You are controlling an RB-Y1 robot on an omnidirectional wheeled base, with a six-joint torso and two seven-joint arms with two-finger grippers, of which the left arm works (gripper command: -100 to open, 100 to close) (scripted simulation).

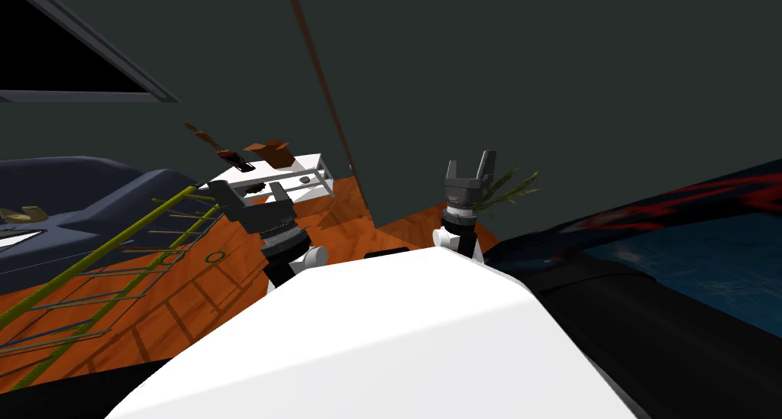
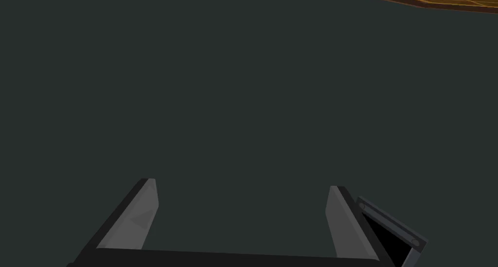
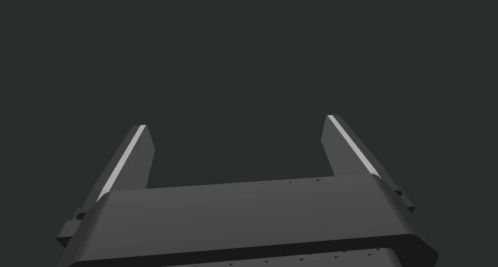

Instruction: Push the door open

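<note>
Grey-green door [image 1: 496,78] ahead, right of a brown strip [image 1: 321,86] | right gripper [image 1: 471,162] faces it, fingers apart | left gripper [image 2: 241,182] likewise apart | we judge: meet its face squarely, push slow and steady, not jabbing fingertips.

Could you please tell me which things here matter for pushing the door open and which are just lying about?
For the job: dark surface ahead, probably the door; right gripper; left gripper; both open.
Lying about: white table; sofa; plant.

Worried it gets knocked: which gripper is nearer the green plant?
Right. The right gripper stands just beside the green plant; the left gripper is farther off, by the white table.
</note>
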